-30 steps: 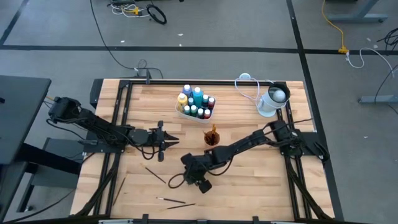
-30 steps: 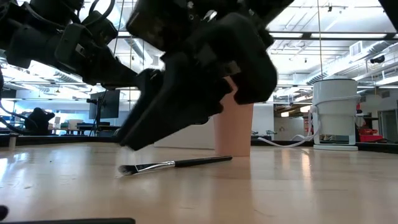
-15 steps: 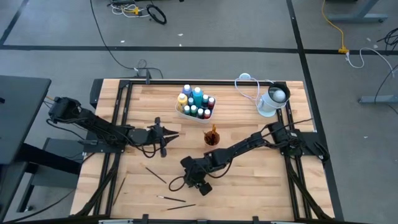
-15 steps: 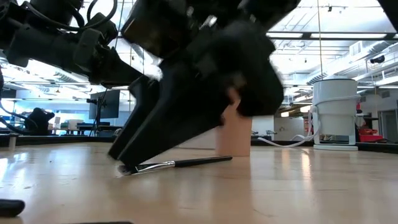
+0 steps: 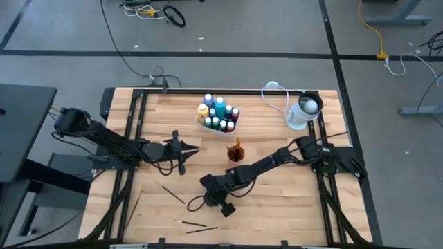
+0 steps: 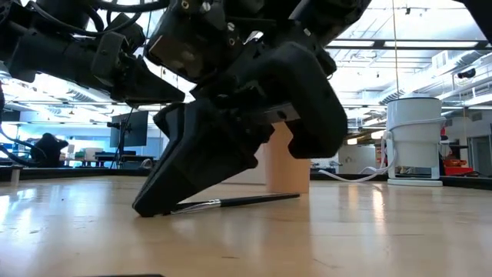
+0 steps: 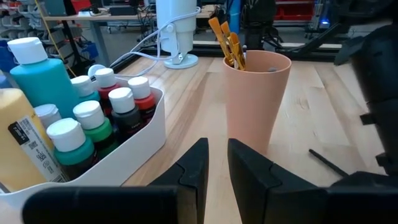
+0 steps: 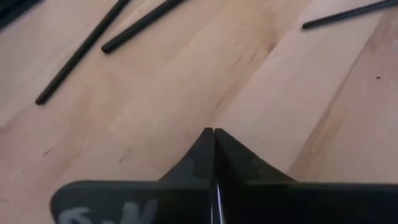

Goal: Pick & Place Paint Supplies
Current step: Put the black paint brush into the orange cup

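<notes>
You are looking at the right end effector (image 6: pixel 157 206), which is pressing its tips onto the tabletop (image 5: pixel 277 194) near the front middle, its fingers (image 8: pixel 205 149) clenched flat together at the bristle end of a thin dark brush (image 6: pixel 231 201) that is lying level on the wood. In the low view the bulk of this arm is blocking most of the peach cup (image 6: pixel 288 165) standing behind it. That cup (image 5: pixel 236 153) is holding orange-handled brushes (image 7: pixel 227 40) and is sitting just beside the white tray (image 5: pixel 208 126) of white-capped paint bottles (image 5: pixel 219 114) toward the back. The left end effector (image 5: pixel 185 153) is hovering left of the cup, its fingers (image 7: pixel 252 171) standing slightly apart and grasping nothing. Loose brushes (image 5: pixel 173 193) are lying scattered on the front left of the tabletop, with further ones (image 8: pixel 81 43) showing past the right end effector's tips. A white-and-grey round container (image 5: pixel 304 111) with a cable is standing at the back right corner, close behind the right arm's base.
</notes>
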